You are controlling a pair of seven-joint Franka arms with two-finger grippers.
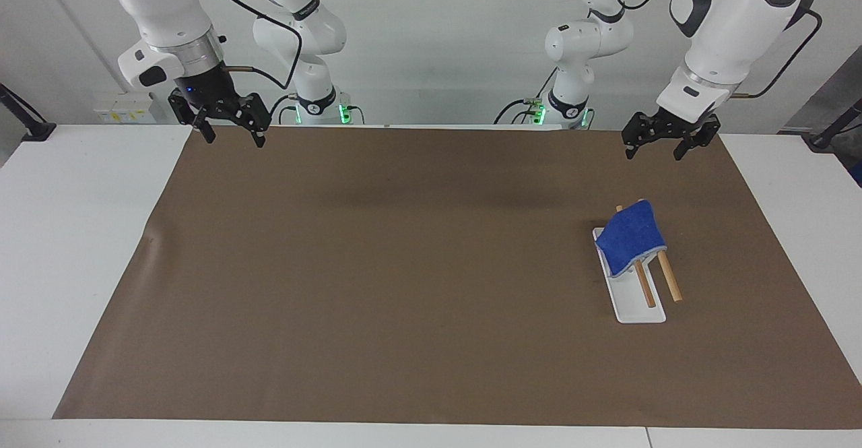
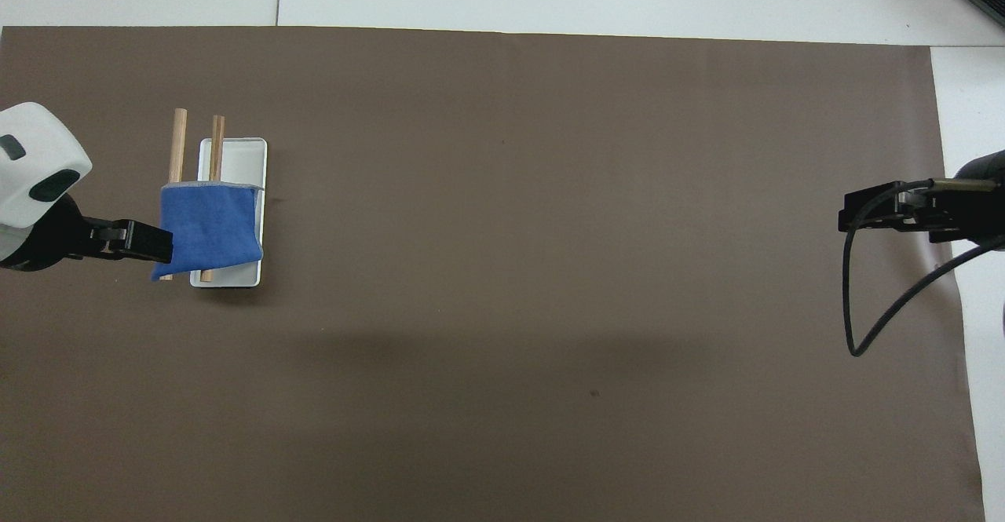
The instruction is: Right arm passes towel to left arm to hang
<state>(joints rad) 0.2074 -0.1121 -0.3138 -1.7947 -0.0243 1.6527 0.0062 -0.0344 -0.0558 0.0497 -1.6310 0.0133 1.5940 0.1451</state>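
Toward the left arm's end of the table, the towel (image 1: 632,236) is draped over two wooden rods (image 1: 658,278) that run level above a white rack (image 1: 633,306), covering their ends nearer the robots. The rods' long axis runs roughly away from the robots. The rack's tray holds nothing. It all sits on a brown mat (image 1: 404,266).

The left gripper (image 1: 659,147) hangs in the air, empty, fingers spread, over the mat near the left arm's end. The towel is lower than the fingers and about as far out on the table, clearly apart in the facing view. From overhead the gripper tip only seems to reach the towel's edge. The left arm is by far the closer one.

The right gripper (image 1: 229,135), also spread and empty, waits over the mat near its side edge at the right arm's end, well apart from the towel.

Judgement: the towel looks hung and released, so the task looks essentially done.
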